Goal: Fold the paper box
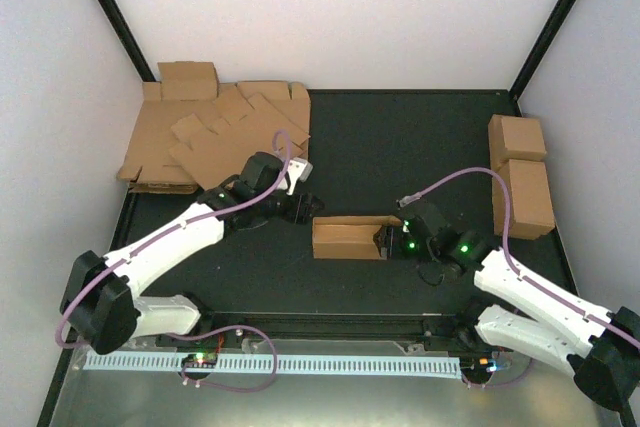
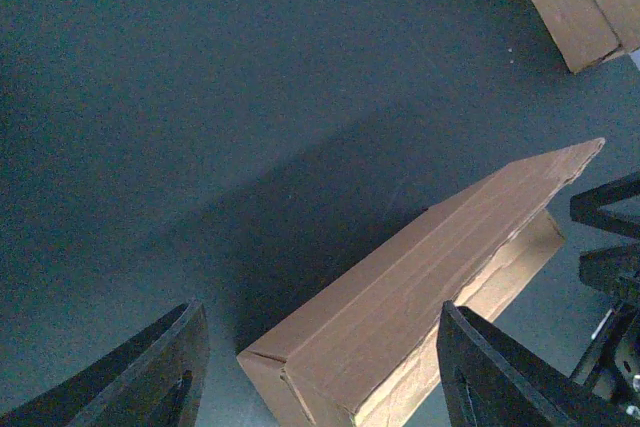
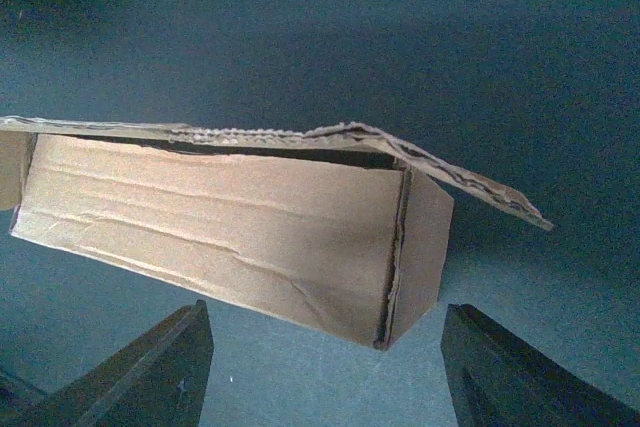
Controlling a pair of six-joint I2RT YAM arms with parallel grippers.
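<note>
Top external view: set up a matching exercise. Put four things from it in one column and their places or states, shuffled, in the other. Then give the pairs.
Column one
1. paper box
2. heap of cardboard sheets
3. two cardboard cuboids
4. left gripper

Column two
A. far left corner of the table
B. middle of the table, lying lengthwise left to right
C. along the right edge, one behind the other
D. open, close to the box's left end

Pairs: 1-B, 2-A, 3-C, 4-D
</note>
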